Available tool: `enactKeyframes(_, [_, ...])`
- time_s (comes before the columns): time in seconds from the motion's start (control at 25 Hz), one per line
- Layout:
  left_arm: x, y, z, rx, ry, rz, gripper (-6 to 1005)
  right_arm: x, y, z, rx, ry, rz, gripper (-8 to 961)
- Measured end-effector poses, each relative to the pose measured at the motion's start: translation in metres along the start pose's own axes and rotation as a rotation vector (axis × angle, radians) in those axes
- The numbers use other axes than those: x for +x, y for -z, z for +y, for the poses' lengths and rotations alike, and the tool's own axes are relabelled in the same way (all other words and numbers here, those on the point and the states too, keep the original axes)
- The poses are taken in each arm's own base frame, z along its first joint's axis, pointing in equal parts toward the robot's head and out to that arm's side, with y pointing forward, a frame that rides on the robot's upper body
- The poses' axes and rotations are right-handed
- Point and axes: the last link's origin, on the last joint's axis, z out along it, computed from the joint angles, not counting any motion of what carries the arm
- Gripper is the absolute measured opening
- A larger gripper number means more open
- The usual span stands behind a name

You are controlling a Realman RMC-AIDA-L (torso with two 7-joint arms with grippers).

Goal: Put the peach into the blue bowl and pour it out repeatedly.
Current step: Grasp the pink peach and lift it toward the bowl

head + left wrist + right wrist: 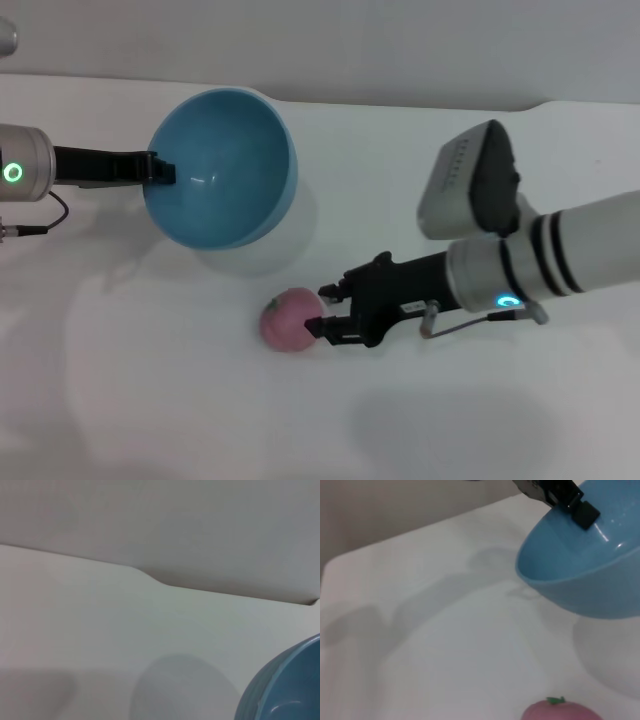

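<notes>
1. The peach [290,320] lies on the white table [150,400], lower centre of the head view, below the blue bowl [222,168].
2. It looks light, matte and round, so it may roll; best taken across its middle.
3. The right gripper [322,312] has its fingers spread around the peach's right side, apparently not yet clamped.
4. The left gripper [160,172], upper left, pinches the tilted, raised bowl's rim.
</notes>
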Motion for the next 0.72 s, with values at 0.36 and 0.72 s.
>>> enactKeyframes(0.36, [0.002, -0.002, 0.006, -0.011, -0.007, 0.001, -2, 0.007, -0.023, 0.003, 0.125, 0.045, 0.003, 464])
enactKeyframes(0.72, [0.004, -0.004, 0.009, -0.018, -0.012, 0.004, -2, 0.015, -0.027, 0.006, 0.12, -0.031, -0.028, 460])
